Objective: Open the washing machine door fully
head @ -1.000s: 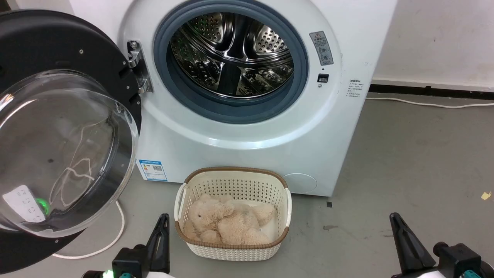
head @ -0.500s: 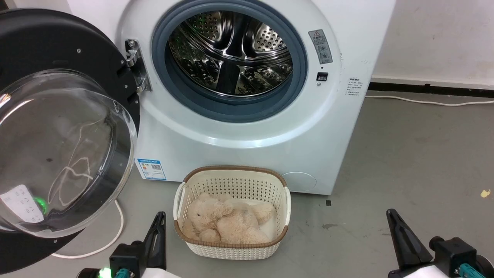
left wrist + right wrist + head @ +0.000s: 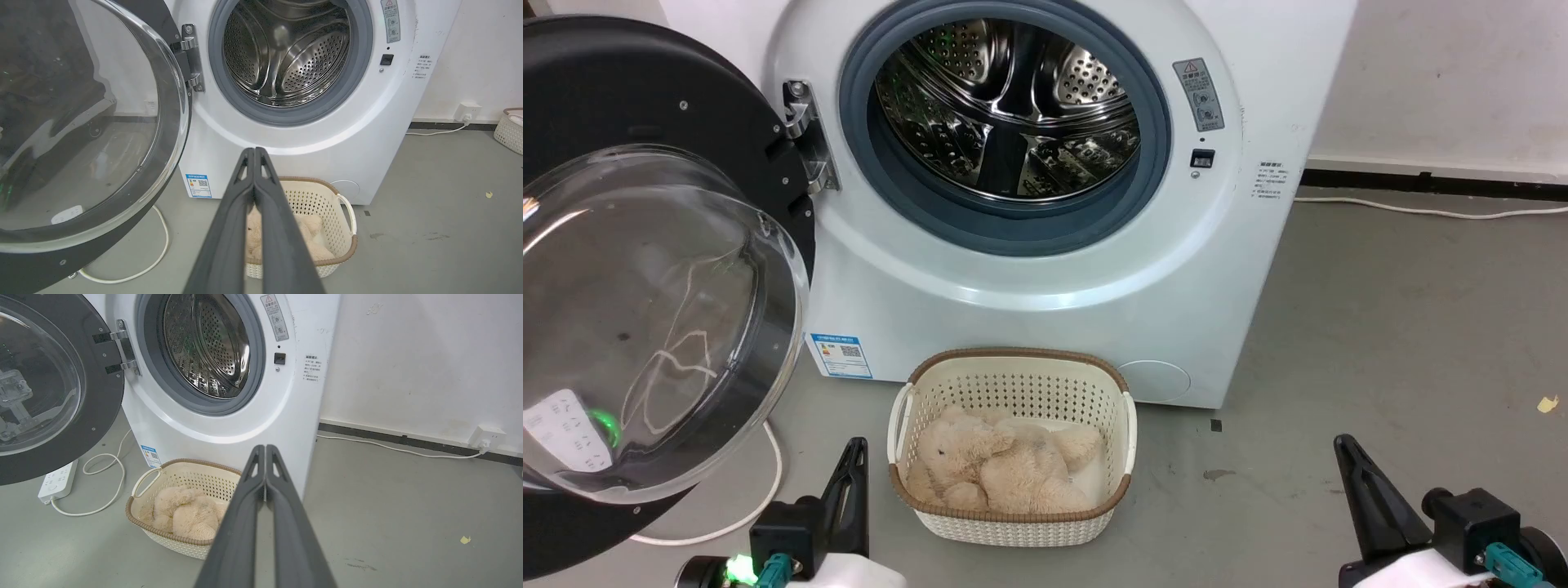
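Observation:
The white washing machine (image 3: 1029,278) stands ahead with its steel drum (image 3: 1013,106) exposed inside the grey gasket. Its round black door (image 3: 629,269) with the bulging glass bowl is swung wide open to the left, hanging on the metal hinge (image 3: 805,135). The door (image 3: 81,122) also shows at the left of the left wrist view and the door (image 3: 49,384) at the left of the right wrist view. My left gripper (image 3: 854,453) sits low at the bottom left, shut and empty. My right gripper (image 3: 1343,449) is at the bottom right, shut and empty. Both stand well back from the door.
A cream perforated basket (image 3: 1013,523) holding a beige plush toy (image 3: 996,469) sits on the floor before the machine. A white cable (image 3: 760,498) loops under the door, and a power strip (image 3: 57,479) lies nearby. Grey floor (image 3: 1405,327) stretches to the right, towards a wall socket (image 3: 486,437).
The whole head view has shifted slightly, so the camera moved. Both grippers show a little higher in the picture. The door stays in the same wide-open position.

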{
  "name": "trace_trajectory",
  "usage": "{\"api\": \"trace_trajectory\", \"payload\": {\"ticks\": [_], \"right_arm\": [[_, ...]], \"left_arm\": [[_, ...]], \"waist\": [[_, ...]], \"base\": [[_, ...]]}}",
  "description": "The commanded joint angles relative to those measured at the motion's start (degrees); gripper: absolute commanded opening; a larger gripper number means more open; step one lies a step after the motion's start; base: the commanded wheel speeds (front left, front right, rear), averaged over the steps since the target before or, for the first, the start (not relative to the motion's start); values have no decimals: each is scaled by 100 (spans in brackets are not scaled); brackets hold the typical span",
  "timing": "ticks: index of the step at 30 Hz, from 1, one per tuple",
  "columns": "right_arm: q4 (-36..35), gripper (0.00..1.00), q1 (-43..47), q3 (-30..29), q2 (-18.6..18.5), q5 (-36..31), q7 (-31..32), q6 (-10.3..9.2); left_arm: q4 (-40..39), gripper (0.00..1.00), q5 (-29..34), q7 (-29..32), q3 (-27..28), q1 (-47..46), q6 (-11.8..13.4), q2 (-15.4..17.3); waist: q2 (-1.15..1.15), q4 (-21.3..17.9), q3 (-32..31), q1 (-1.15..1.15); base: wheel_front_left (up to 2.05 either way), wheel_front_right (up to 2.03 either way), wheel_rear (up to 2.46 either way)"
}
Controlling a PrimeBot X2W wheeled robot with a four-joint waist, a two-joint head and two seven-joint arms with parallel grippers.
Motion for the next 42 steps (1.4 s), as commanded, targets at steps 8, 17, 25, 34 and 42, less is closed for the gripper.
{"api": "trace_trajectory", "payload": {"ticks": [8, 17, 25, 34, 42], "right_arm": [[-48, 0, -139, 37, 11, -88, 129, 3], [-65, 0, -213, 66, 12, -138, 258, 3], [-78, 0, -266, 87, 13, -174, 352, 4], [-92, 0, -326, 111, 14, -214, 457, 4], [-104, 0, -379, 132, 15, -250, 551, 4]], "left_arm": [[-45, 0, 157, 131, 155, -148, -132, -82], [-66, 0, 277, 260, 297, -199, -235, -150], [-82, 0, 365, 353, 401, -236, -309, -200], [-99, 0, 464, 459, 518, -277, -393, -255], [-114, 0, 551, 552, 622, -314, -468, -305]], "waist": [[0, -15, 22, 0], [0, -31, 47, 0], [0, -43, 64, 0], [0, -56, 84, 0], [0, -68, 102, 0]], "base": [[0, 0, 0], [0, 0, 0], [0, 0, 0], [0, 0, 0], [0, 0, 0]]}}
